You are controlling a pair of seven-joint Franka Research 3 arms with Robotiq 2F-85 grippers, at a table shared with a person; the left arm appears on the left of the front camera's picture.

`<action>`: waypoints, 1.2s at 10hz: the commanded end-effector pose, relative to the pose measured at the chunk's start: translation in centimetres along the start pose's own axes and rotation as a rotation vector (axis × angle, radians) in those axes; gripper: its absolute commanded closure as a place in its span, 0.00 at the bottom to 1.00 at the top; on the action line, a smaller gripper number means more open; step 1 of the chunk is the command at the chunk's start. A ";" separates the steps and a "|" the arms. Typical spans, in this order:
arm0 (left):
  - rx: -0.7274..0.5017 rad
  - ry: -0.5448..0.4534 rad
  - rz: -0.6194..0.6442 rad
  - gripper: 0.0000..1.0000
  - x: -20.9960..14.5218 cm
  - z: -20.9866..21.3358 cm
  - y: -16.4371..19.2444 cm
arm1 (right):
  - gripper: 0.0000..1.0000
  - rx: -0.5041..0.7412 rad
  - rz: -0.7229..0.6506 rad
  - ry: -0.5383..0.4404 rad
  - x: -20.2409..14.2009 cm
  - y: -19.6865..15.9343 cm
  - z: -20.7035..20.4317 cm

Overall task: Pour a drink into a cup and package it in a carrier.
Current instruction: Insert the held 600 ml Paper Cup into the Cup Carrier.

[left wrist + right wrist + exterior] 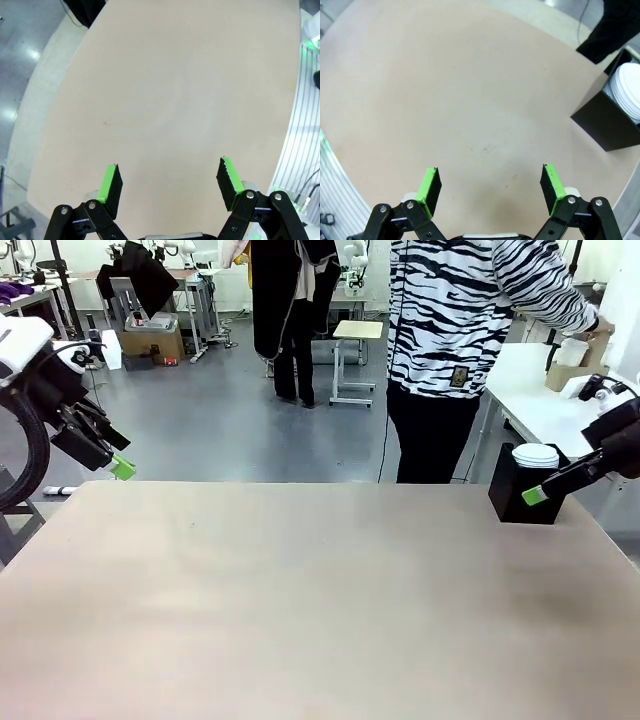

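The broad beige table (pixel 300 600) is lying bare across its middle, and a person in a black-and-white zebra-striped top (pixel 460 310) is standing at its far side, reaching toward a white side table (pixel 540 400). A black open box (pixel 520 495) holding stacked white lids (pixel 536 455) is sitting at the table's far right corner. The left claw (pixel 122 468) is hovering over the left edge with its green pads apart and empty, and the right claw (pixel 535 495) is hanging just in front of the box, likewise spread and empty.
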State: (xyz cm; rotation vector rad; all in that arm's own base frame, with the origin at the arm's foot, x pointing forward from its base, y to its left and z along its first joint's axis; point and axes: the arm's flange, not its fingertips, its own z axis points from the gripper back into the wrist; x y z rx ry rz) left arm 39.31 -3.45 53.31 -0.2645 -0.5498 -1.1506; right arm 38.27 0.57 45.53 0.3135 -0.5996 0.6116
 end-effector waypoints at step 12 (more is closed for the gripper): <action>-0.008 -0.012 0.007 0.06 0.1 0.1 0.0 | 0.00 0.004 0.019 -0.008 -0.2 -0.3 0.1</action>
